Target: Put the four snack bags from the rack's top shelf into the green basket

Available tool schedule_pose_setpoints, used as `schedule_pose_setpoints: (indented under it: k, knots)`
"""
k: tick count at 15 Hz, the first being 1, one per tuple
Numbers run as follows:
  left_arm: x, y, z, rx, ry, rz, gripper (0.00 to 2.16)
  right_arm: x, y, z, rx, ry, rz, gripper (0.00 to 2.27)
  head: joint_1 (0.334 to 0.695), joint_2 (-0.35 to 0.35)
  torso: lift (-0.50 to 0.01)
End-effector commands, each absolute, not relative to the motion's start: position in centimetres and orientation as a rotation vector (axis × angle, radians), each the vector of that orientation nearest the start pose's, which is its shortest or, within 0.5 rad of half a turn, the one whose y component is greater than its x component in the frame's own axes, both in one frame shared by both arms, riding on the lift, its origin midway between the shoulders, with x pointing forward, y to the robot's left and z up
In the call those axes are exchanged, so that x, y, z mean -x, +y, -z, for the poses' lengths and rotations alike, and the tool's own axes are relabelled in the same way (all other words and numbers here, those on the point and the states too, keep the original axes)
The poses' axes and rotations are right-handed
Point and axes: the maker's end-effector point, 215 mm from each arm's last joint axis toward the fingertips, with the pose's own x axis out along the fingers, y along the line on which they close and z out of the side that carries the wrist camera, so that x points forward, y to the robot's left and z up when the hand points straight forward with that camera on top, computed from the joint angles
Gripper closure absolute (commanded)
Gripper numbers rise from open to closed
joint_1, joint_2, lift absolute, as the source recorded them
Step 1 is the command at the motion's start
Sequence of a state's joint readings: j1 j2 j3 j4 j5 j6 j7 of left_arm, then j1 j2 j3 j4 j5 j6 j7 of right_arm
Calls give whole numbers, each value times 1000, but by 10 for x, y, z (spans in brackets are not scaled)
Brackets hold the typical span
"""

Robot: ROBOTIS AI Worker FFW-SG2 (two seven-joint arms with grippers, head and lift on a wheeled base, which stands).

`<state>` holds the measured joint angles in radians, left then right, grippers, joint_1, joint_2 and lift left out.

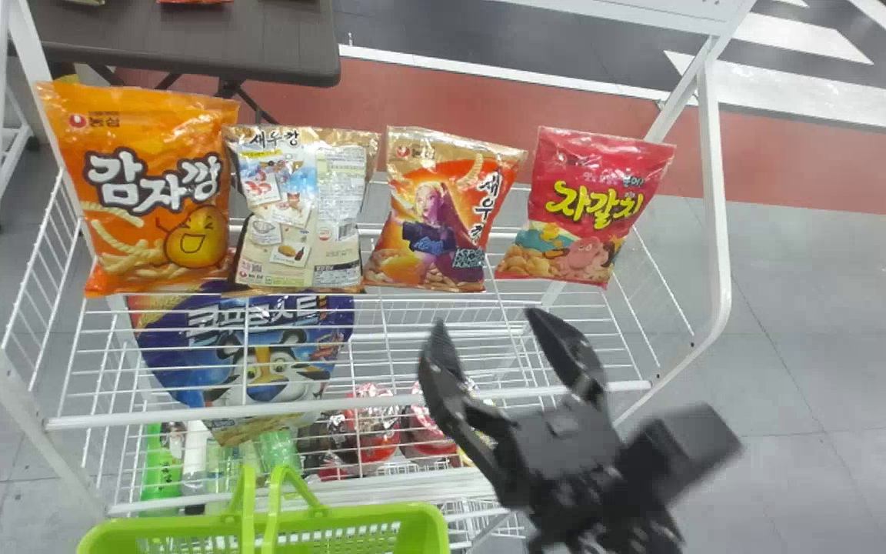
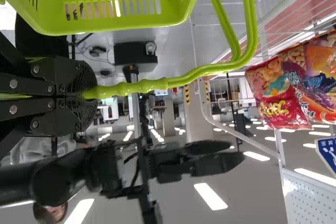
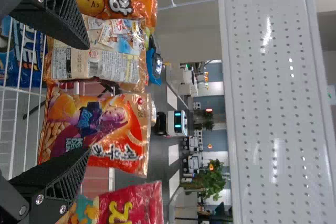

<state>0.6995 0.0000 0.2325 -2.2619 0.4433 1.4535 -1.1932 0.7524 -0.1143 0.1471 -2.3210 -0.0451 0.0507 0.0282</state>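
Four snack bags stand in a row on the rack's top shelf in the head view: an orange potato bag (image 1: 158, 185), a beige bag showing its back (image 1: 301, 208), an orange-purple bag (image 1: 443, 211) and a red bag (image 1: 585, 208). My right gripper (image 1: 481, 319) is open before the shelf, lower than the two right-hand bags, holding nothing. In the right wrist view my right gripper (image 3: 88, 98) has the orange-purple bag (image 3: 94, 129) beyond its spread fingers. The green basket (image 1: 335, 531) is at the bottom edge; in the left wrist view my left gripper (image 2: 86, 93) is shut on its handle (image 2: 157, 83).
A wire shelf (image 1: 351, 402) and white posts (image 1: 712, 192) frame the bags. Below are a blue cereal bag (image 1: 258, 354), red packages and bottles. A dark table (image 1: 258, 46) stands behind the rack. A perforated white panel (image 3: 273, 98) shows in the right wrist view.
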Motion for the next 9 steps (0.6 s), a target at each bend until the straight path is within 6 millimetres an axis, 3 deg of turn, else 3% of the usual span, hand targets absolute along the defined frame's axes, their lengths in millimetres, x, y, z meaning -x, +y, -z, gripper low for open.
schedule_pose_setpoints:
  k: [1,5,6,9]
  knots:
    - [-145,49,396,1171,1022,1045,2145,-415,-88,320,-56,71,-309,144,695,-218,0]
    - [-141,41,395,1174,1034,1064,2145,-466,15,324,-90,63,-434,144,695,-35,0]
    - [-140,37,394,1175,1036,1074,2145,-472,36,327,-79,65,-465,144,695,47,0]
    - [-139,35,393,1184,1037,1084,2145,-490,78,341,-12,75,-541,144,695,138,0]
